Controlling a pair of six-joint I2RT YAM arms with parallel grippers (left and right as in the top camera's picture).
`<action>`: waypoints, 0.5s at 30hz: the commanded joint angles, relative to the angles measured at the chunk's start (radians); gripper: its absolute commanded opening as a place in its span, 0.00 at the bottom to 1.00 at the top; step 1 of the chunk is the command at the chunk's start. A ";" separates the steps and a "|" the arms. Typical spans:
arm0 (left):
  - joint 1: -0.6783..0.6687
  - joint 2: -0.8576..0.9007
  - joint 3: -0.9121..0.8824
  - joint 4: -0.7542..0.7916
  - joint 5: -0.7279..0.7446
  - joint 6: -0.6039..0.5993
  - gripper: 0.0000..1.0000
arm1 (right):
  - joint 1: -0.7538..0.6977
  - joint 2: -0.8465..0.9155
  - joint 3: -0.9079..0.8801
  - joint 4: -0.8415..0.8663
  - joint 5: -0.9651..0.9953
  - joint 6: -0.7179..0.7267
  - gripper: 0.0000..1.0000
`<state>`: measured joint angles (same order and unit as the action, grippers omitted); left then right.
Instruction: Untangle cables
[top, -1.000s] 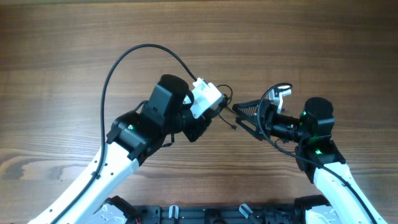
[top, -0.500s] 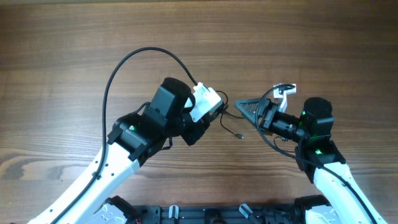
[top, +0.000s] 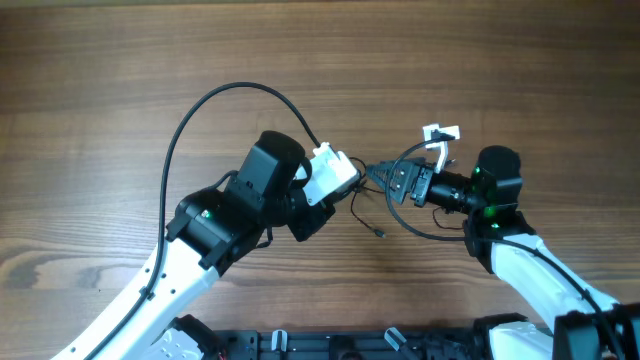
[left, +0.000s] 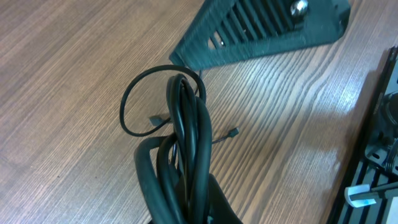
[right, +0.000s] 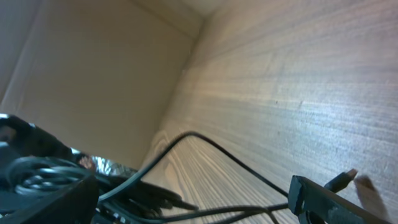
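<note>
Cables (left: 186, 124): thin black cords bunched into a tall loop rising straight out of the left gripper (top: 348, 188). A smaller loop bulges to one side, and a loose end with a tiny plug tip (left: 234, 131) hangs above the wood just beyond the left gripper.
Left gripper: clenched on the foot of the bundle, holding it up off the wood.
Right gripper (top: 388, 178): fingers spread wide, nothing grasped. It faces the left gripper across the bundle, with one slatted finger (left: 267, 31) close to the top of the loop.
Strand: one cord crosses the space between the spread fingers in the right wrist view; whether it touches either finger is hard to tell.
Step in hand: likely choosing one strand to draw out of the bundle.
Doing it well: keep the left gripper firm as the anchor. Close the right fingers on a single cord, best the outer loop or the loose end. Pull slowly away from the left gripper, and ease off if the knot tightens.
Risk: several cords pinched together, or a thin cord slipping free.
Arm wire (top: 200, 100): thicker, arching behind the left gripper; robot's own, leave alone.
Table (top: 480, 60): brown wood grain, matt, flat under the left gripper.
Room: a pale plain surface rises past the table edge; a black rail (left: 379, 143) runs along the edge beside the left gripper.
</note>
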<state>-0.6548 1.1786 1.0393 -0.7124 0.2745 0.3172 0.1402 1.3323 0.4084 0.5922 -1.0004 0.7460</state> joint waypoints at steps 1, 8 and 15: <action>-0.004 -0.019 0.015 0.037 0.012 0.021 0.04 | 0.034 0.044 0.005 0.008 -0.076 -0.066 1.00; -0.004 -0.019 0.015 0.094 -0.146 0.019 0.04 | 0.105 0.061 0.005 -0.119 0.035 -0.084 1.00; -0.004 -0.019 0.015 0.146 -0.084 -0.031 0.04 | 0.100 0.061 0.005 -0.076 -0.150 -0.092 1.00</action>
<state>-0.6548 1.1774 1.0389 -0.5686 0.1833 0.3202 0.2417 1.3823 0.4084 0.4637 -1.0100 0.6758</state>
